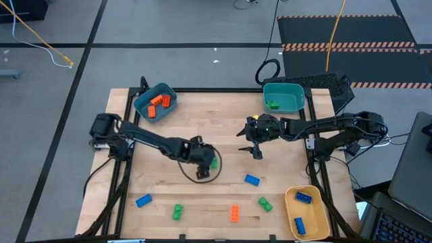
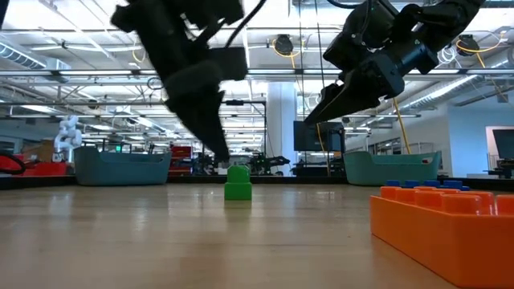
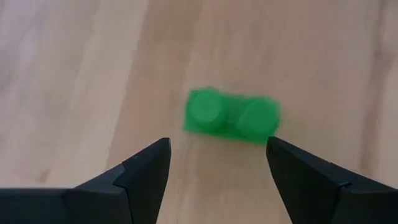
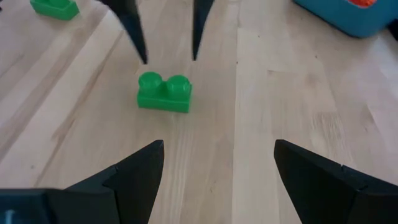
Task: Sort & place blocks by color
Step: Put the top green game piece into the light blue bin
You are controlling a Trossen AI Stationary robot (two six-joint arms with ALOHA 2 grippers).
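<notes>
Orange brick sat closest to me. Left gripper, fingers apart, hung above a green brick lying crosswise between them; right gripper also apart.

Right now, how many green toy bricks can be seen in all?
4. One small green studded plastic brick lies mid-table under the left gripper, two sit near the front edge, and one is in the teal plastic bin. Others may be hidden.
</notes>
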